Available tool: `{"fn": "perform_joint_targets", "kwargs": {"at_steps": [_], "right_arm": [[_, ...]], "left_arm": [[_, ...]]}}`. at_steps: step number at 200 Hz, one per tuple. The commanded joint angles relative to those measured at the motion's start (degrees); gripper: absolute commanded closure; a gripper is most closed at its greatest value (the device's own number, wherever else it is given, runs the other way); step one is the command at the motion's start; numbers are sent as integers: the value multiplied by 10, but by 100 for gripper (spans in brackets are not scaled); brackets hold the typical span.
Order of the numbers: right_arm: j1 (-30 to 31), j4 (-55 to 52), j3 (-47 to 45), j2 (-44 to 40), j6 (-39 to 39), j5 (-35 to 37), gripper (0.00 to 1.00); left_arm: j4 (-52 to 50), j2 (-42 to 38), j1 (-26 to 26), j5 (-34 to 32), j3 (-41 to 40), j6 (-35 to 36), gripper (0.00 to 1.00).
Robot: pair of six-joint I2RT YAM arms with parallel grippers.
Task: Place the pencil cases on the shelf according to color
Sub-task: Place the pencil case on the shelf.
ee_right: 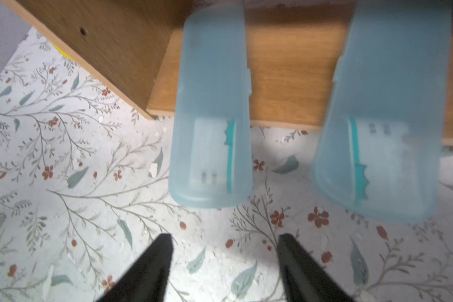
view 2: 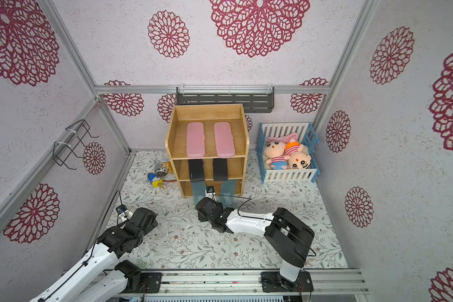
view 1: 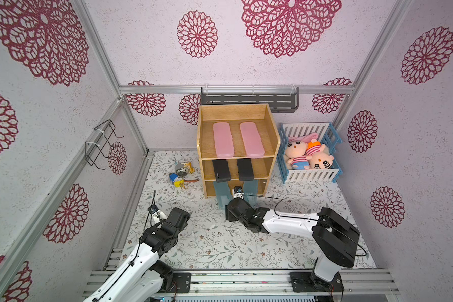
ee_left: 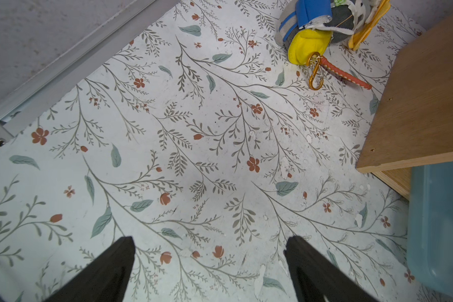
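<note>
Right gripper [ee_right: 224, 238] is empty with its jaws apart, just in front of the blue cases [ee_right: 212, 117], which overhang the front edge of the shelf [ee_right: 290, 65] bottom tier. Left gripper [ee_left: 209, 239] is also open and empty. If you clip an overhanging end, you'll likely drag a case off the shelf.

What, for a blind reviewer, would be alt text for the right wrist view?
Two translucent blue pencil cases jut from the wooden shelf over the floral tabletop. The right claw hangs open and empty just short of them.
</note>
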Motion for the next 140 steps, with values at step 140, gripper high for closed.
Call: {"fn": "perform_joint_targets", "kwargs": {"at_steps": [140], "right_arm": [[-13, 104, 123, 164, -43, -31, 63]], "left_arm": [[-16, -39, 7, -42, 19, 32, 3]]}}
